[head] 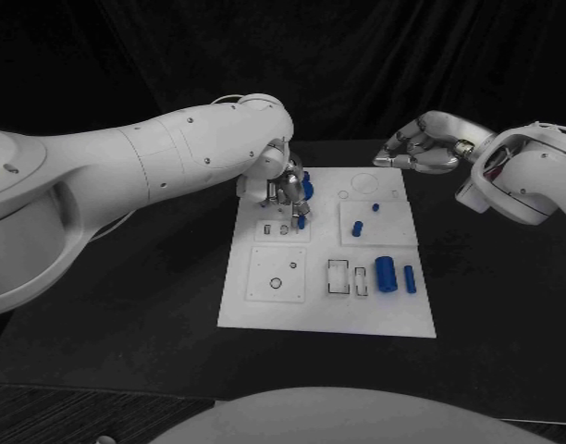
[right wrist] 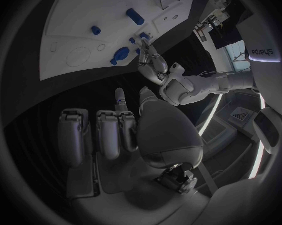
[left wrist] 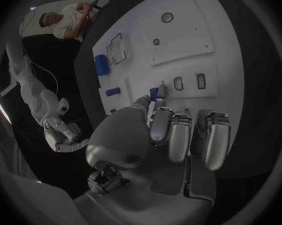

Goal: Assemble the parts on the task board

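Left hand pinching small blue part over task board; right hand curled, empty, off board.

The task board is looking like smooth matt white plastic, the bench matt black, each robot hand showing glossy silvery metal.

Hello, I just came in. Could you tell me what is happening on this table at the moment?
A two-armed robot is assembling small blue parts on a white task board. Its left hand is over the far left part of the board, its fingers pinching a small blue part there. The right hand hangs curled beyond the board's far right corner, holding nothing. Other blue parts, such as a large cylinder, lie on the board's right side.
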### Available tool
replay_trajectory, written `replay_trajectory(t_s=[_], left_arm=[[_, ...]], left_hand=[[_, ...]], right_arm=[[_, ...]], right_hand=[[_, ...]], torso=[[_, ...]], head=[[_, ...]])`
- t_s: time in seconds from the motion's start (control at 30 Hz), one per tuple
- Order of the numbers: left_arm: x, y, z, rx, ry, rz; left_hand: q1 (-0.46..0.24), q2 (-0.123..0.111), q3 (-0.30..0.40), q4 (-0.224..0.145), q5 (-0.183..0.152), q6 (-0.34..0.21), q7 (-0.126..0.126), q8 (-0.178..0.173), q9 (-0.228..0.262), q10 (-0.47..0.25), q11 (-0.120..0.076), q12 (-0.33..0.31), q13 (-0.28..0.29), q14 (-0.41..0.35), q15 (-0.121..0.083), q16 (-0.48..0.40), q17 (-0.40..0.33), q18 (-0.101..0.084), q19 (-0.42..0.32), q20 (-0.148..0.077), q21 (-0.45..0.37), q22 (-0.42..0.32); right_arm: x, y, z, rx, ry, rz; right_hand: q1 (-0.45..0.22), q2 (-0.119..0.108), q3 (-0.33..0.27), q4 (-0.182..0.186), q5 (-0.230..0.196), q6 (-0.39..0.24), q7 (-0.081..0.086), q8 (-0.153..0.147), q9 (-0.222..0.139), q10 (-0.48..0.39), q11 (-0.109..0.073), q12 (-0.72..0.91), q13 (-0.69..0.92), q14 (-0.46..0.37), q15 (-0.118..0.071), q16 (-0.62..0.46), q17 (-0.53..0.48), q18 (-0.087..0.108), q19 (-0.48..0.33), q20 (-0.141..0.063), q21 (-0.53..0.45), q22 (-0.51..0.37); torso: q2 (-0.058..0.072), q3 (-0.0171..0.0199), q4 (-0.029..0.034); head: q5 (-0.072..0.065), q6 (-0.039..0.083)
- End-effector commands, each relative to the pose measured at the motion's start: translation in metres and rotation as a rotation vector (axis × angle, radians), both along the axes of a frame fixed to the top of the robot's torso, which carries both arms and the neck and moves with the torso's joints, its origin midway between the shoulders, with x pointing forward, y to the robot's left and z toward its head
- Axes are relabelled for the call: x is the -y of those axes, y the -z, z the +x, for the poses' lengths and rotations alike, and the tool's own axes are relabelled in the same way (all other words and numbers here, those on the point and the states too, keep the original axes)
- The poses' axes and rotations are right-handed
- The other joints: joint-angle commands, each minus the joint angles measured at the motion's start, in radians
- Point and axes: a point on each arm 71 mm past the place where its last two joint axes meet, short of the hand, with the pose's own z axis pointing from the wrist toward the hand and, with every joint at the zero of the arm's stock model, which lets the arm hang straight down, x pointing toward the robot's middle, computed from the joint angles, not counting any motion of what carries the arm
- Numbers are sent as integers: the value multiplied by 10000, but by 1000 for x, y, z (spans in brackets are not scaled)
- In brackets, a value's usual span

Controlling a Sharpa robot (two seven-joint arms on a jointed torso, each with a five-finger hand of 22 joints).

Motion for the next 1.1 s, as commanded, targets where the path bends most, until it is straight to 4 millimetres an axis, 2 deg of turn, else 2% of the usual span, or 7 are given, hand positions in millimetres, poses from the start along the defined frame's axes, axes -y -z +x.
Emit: replay_trajectory(t_s=[0.03, 0.4, 0.73, 0.9, 1.1], left_arm=[[3, 1, -1, -83, 29, -99], [2, 3, -2, -137, 14, -9], [4, 3, -2, -94, -7, -32], [4, 3, -2, -38, -38, -87], [4, 3, -2, -2, -66, -114]], left_hand=[[-17, -85, 138, -25, 82, 24, -5, -52, 20, 1626, -571, 1248, 4783, 1035, -74, 26, 2635, 31, 510, -63, -38, 2011], [-103, -231, 584, -189, 155, 42, 1, -107, 69, 1626, -565, 1248, 4783, 1035, -70, 26, 2635, 19, 553, -60, -20, 2061], [-103, -622, 1437, -786, 39, 274, -81, -27, 322, 1626, -633, 1248, 4783, 1035, -129, 26, 2635, 22, 554, -109, -36, 2062], [-101, -762, 1781, -1080, 45, 389, -131, 79, 519, 1626, -684, 1248, 4783, 1035, -181, 26, 2635, 20, 570, -154, -37, 2075], [-133, -828, 1979, -1236, 47, 372, -145, 127, 640, 1626, -703, 1248, 4783, 1035, -204, 26, 2635, 25, 559, -179, -52, 2058]], right_arm=[[1, 2, 0, -160, 102, -72], [1, 2, 0, -186, 93, -82], [1, 3, 0, -222, 90, -98], [1, 4, 0, -256, 82, -112], [1, 4, 0, -301, 72, -133]], right_hand=[[113, -18, -52, 14, -33, 35, 16, -57, -10, 442, 68, -44, 997, 833, 59, -66, 1633, 15, 865, 87, -48, 2506], [119, -16, -54, 13, -45, 41, 17, -55, -12, 436, 70, -49, 983, 832, 60, -68, 1629, 15, 865, 88, -47, 2506], [133, -14, -59, 9, -64, 53, 19, -50, -14, 408, 74, -78, 913, 815, 63, -101, 1561, 33, 826, 91, -111, 2481], [141, -14, -63, 9, -76, 59, 21, -49, -16, 394, 77, -91, 883, 806, 66, -118, 1525, 43, 806, 93, -143, 2469], [145, -13, -66, 9, -84, 61, 23, -49, -18, 373, 79, -112, 832, 795, 68, -141, 1479, 54, 781, 94, -183, 2453]], torso=[[0, -1, 3], [0, -2, 0], [1, -3, 4], [-2, -7, 9], [-8, -8, 8]], head=[[-2, -23], [-4, -40], [7, -40], [34, -40], [41, -40]])
